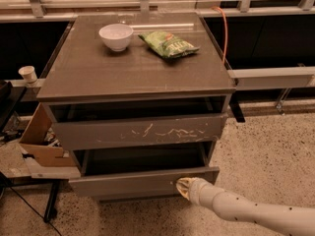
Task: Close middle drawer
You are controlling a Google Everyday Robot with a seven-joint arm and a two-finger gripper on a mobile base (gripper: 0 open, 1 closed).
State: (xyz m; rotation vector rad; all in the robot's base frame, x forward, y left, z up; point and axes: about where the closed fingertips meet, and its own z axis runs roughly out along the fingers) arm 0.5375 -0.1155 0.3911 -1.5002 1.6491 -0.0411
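The middle drawer (133, 184) is the plain grey-brown front below the scratched drawer front (138, 132). It stands partly out of the cabinet, and a strip of its bare interior (142, 160) shows. My gripper (183, 186) is at the lower right and comes in from the right on a white arm (246, 214). Its shut tip touches the right part of the middle drawer's front. It holds nothing.
On the cabinet top (98, 73) lie a white bowl (116, 36) and a green chip bag (168, 44). A cardboard box (42, 141) and a paper cup (28, 74) are at the left. An orange cable (225, 31) and a grey rail (273, 76) are at the right.
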